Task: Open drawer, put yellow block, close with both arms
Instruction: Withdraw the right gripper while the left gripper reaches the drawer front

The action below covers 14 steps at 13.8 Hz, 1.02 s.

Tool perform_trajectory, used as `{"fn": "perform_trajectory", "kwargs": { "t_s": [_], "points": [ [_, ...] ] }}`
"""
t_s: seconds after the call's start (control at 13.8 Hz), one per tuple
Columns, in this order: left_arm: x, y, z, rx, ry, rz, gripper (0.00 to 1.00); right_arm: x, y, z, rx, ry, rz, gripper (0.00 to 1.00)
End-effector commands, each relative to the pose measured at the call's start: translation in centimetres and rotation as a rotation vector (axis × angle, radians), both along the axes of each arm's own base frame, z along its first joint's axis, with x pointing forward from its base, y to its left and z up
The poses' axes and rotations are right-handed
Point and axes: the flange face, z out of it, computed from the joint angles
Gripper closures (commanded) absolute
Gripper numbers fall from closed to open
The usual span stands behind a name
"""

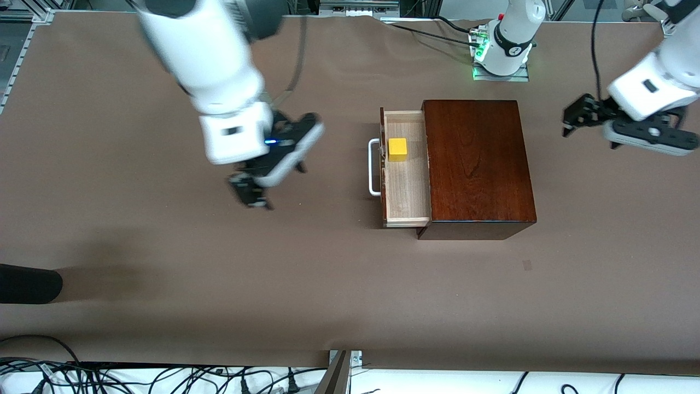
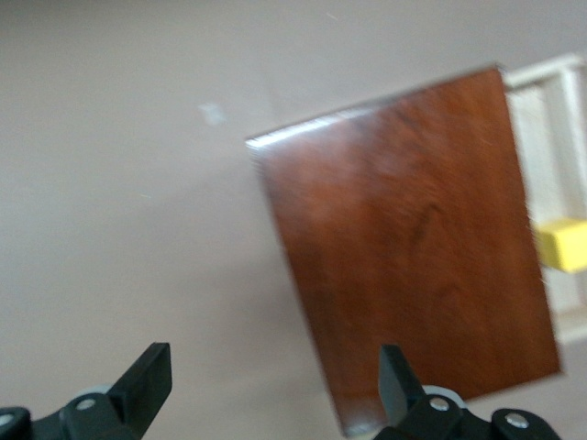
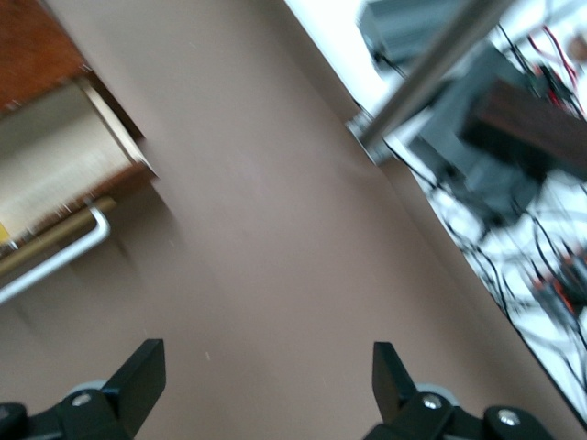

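While the yellow block (image 1: 397, 149) sits in the open drawer (image 1: 406, 186), left gripper (image 1: 574, 116) and right gripper (image 1: 252, 190) hover over bare table, fingers spread wide, empty.

White jointed arms, black pincers, black cables, green-lit base, small blue light

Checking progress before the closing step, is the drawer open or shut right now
Open. The drawer is pulled out of the wooden box, its pale tray exposed with the yellow block inside.
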Motion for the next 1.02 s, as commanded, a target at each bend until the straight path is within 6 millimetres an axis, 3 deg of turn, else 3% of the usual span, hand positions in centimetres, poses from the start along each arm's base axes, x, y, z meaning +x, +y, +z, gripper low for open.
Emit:
{"fn": "perform_trajectory", "kwargs": {
  "t_s": [0.0,0.22,0.44,0.58,0.73,0.8,0.95],
  "points": [
    [-2.1,-5.9,-0.9,-0.05,0.106,-0.129,0.0,0.0,-6.3,2.9,0.03,0.059,-0.094,0.0],
    [-3.9,-15.5,-3.5,-0.061,0.166,-0.404,0.0,0.2,-15.8,4.5,0.099,0.166,-0.241,0.0],
    [-2.9,-23.8,-7.3,-0.131,0.146,-0.657,0.0,-2.9,-22.3,4.5,0.099,0.206,-0.339,0.0],
    [-1.5,-27.9,-11.8,-0.224,0.165,-0.752,0.0,-4.5,-25.0,3.7,0.106,0.22,-0.386,0.0],
    [-2.4,-33.6,-15.4,-0.272,0.164,-0.836,0.0,-5.8,-27.7,2.0,0.115,0.278,-0.54,0.0],
    [-2.3,-35.0,-17.7,-0.296,0.182,-0.845,0.0,-6.4,-28.1,1.2,0.089,0.284,-0.582,0.0],
    [-2.4,-38.3,-20.8,-0.288,0.119,-0.97,0.0,-7.0,-27.2,0.7,0.053,0.281,-0.643,0.0]
  ]
}}
